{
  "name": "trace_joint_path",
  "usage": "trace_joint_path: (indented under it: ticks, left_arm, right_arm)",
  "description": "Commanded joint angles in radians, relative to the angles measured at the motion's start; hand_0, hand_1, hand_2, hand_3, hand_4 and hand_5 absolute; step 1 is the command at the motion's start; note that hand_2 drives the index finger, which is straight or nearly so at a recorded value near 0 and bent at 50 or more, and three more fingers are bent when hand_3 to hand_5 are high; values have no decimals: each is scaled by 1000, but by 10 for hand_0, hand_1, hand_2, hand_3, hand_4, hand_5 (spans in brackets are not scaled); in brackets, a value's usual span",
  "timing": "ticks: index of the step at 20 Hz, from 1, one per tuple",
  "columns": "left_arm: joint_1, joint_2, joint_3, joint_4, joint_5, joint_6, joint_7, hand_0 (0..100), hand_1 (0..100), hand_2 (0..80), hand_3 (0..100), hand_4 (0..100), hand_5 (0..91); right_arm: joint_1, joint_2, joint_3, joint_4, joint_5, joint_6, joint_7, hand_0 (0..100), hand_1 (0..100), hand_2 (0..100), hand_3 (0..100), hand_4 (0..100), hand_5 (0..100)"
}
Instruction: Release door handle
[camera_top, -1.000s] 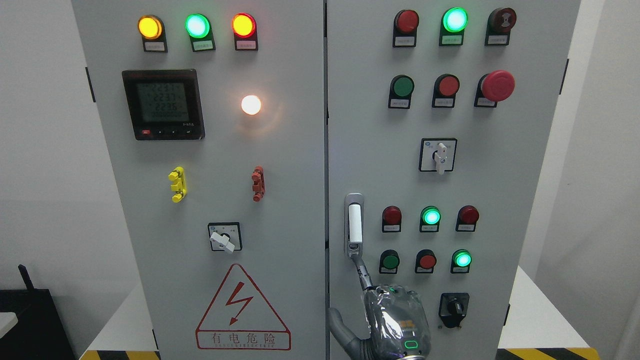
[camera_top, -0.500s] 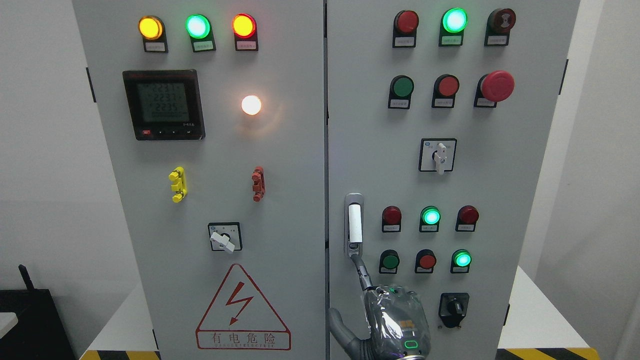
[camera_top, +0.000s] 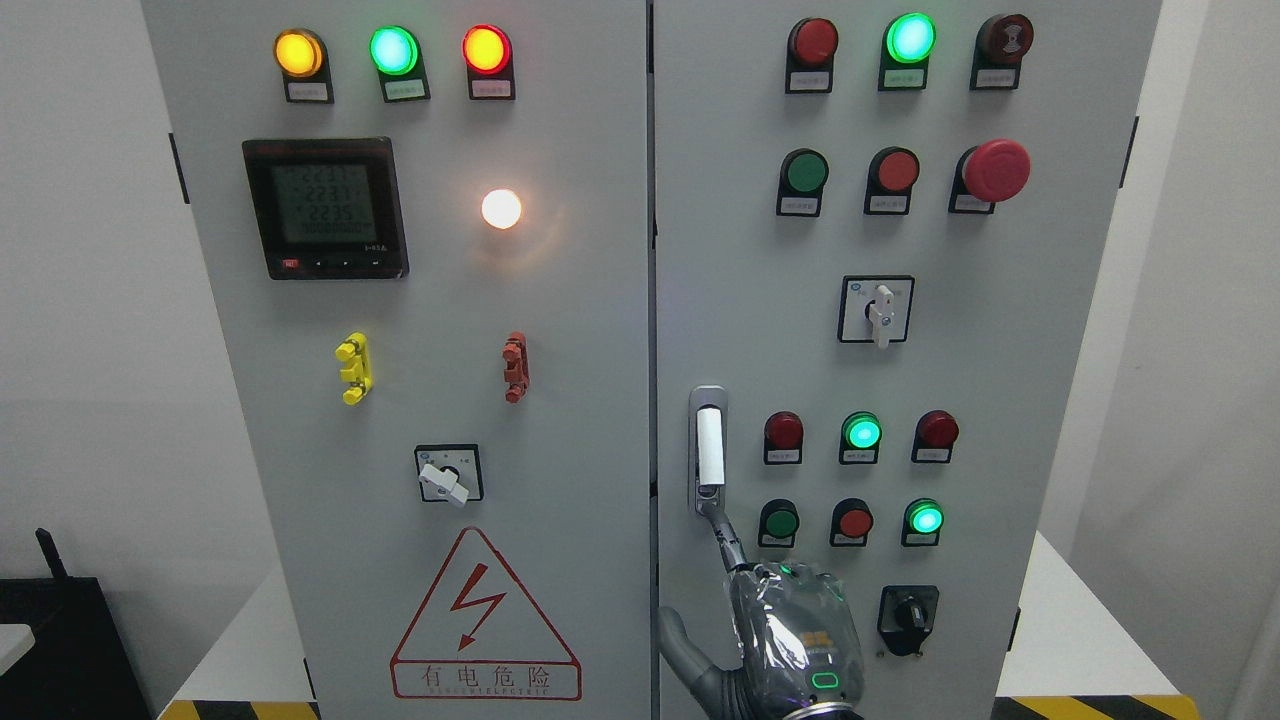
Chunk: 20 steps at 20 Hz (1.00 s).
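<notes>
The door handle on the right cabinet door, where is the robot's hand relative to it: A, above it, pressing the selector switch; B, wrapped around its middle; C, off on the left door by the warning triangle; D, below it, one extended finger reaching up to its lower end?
D: the hand sits below the door handle, with one extended finger reaching up to the handle's lower end.

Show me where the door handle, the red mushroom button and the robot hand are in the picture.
door handle (camera_top: 709, 450): head view, middle of its white grip.
red mushroom button (camera_top: 996, 169): head view, centre of its red cap.
hand (camera_top: 790, 640): head view, its plastic-wrapped back.
</notes>
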Motion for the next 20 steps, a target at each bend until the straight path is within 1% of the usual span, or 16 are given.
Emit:
trace_joint_path:
  ticks: [1,2,3,6,7,8,9,10,11,12,13,14,16,18,19,20]
  left_arm:
    - [-26,0,17,0,0,0,1,120,389,0,0,0,0]
    - [-26,0,17,0,0,0,1,120,389,0,0,0,0]
    - [-26,0,17,0,0,0,1,120,389,0,0,0,0]
    - [-26,0,17,0,0,0,1,120,389,0,0,0,0]
    - [-26,0,17,0,0,0,1,120,389,0,0,0,0]
    - [-26,0,17,0,0,0,1,120,389,0,0,0,0]
    - [-26,0,17,0,0,0,1,120,389,0,0,0,0]
    - [-26,0,17,0,0,0,1,120,389,0,0,0,0]
    - [-26,0,17,0,0,0,1,120,389,0,0,0,0]
    - [-26,0,17,0,0,0,1,120,389,0,0,0,0]
    - [-26,0,17,0,0,0,1,120,389,0,0,0,0]
    - [-26,0,17,0,0,0,1,120,389,0,0,0,0]
    - [-26,0,17,0,0,0,1,120,389,0,0,0,0]
    - [-26,0,17,0,0,0,1,120,389,0,0,0,0]
    - [-26,0,17,0,0,0,1,120,389,0,0,0,0]
    - [-26,0,17,0,0,0,1,120,389,0,0,0,0]
  right_arm:
    - [17,0,3,-44,-1,-4,-16,421,200,0,694,691,807]
    - [19,0,3,-44,-2,-5,-17,424,209,0,622,634,741]
    - [20,0,3,-46,-2,-5,-22,431,218,0,573,581,680]
    - [19,0,3,-50,-2,-10,-55,445,221,0,514,515,612]
    - [16,0,3,-50,-2,-10,-58,445,221,0,506,508,605]
    - [14,0,3,-50,-2,-10,-58,454,222,34,496,491,589]
    - [11,1,2,-50,-2,-10,-57,477,223,96,491,478,576]
    - [10,0,0,-49,-2,-10,-55,482,223,131,488,469,569]
    - [8,0,0,-49,-2,-8,-52,461,233,243,488,458,545]
    - [6,1,-1,-49,-2,-5,-51,433,227,394,532,436,534]
    - [6,0,-3,-47,-2,-4,-49,428,223,405,542,432,528]
    - [3,0,-4,-47,-2,-1,-48,417,205,469,581,450,519]
    - [-4,1,-4,-47,-5,-1,-48,413,197,550,670,505,535]
    - [-7,0,-4,-46,-7,1,-48,423,168,678,805,621,654]
    - [-9,1,-4,-46,-7,1,-48,424,163,721,844,657,694]
    - [-15,1,-6,-46,-7,4,-46,426,148,782,917,710,760]
